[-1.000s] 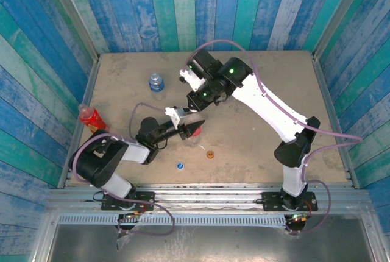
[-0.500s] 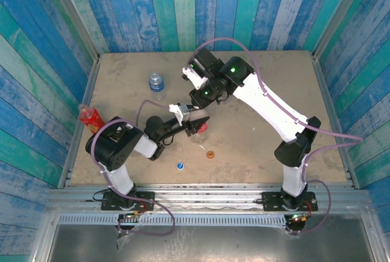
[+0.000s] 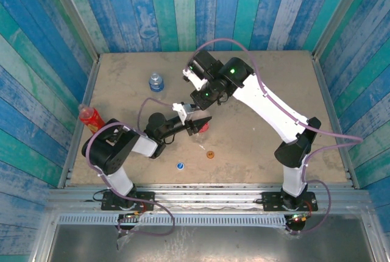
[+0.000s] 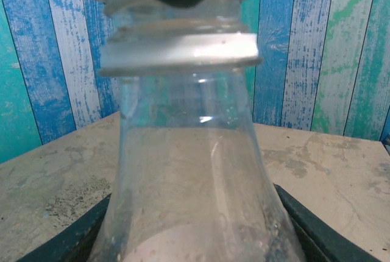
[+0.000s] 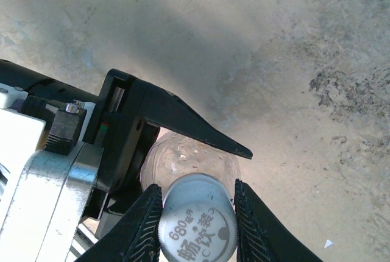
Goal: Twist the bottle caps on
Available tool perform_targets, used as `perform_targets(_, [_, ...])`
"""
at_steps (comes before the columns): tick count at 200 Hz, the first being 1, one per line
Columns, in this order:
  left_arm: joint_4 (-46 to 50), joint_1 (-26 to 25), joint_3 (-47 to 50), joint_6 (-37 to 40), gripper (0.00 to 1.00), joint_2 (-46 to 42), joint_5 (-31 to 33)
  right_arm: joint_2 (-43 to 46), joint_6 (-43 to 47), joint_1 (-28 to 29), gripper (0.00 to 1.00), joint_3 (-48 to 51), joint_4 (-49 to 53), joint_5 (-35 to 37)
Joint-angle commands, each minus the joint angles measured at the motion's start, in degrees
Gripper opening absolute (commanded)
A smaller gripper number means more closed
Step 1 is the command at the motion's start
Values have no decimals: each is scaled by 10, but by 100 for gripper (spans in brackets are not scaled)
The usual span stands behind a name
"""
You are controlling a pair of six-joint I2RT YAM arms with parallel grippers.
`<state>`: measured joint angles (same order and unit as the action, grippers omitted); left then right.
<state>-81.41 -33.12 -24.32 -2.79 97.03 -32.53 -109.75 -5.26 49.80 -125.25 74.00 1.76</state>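
The worn tan table top (image 3: 274, 91) carries all items. The left arm reaches toward the middle of the table. The left gripper (image 3: 202, 125) is closed about halfway on the body of the clear plastic bottle with a red label (image 4: 189, 170), one black finger on each side. This bottle stands upright near the table's middle.

The right arm bends over from the far side. The right gripper (image 5: 197, 204) points straight down above that bottle, its jaws pinched on the small round white plastic cap (image 5: 197, 228). The cap sits on top of the bottle's neck, with threads exposed between it and the white neck ring (image 4: 180, 52).

The shorter clear bottle with a blue label (image 3: 156, 82) stands well apart, toward the far left. The slim red bottle (image 3: 91, 117) stands at the left edge.

The small orange cap (image 3: 211, 154) and the small blue cap (image 3: 180, 166) lie on the table nearer the arm bases, apart from each other.
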Motion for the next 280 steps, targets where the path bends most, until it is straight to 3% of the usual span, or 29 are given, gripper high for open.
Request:
perform_targets(1, [18,-4,-3,25,56,-20,-8,-26,7,4,31,13,54,10])
perform_targets(93, [20,-4,1,20,56,-26,-7,10,-22,-6,35,63,4,-8])
perform_targets(171, [32,-3,2,26,56,-31,-4,27,-19,-6,47,37,-4,13])
perform_targets(195, [34,-3,1,26,56,-31,-4,36,-18,-6,59,38,-4,13])
perform_targets(229, [29,-4,3,26,56,-29,-4,64,-5,-7,67,45,-15,0])
perform_targets(254, [27,-3,4,23,56,-27,-4,98,-5,-13,68,76,-55,-29])
perform_targets(280, [31,-3,4,24,56,-26,-3,137,-19,-32,61,130,-109,-49])
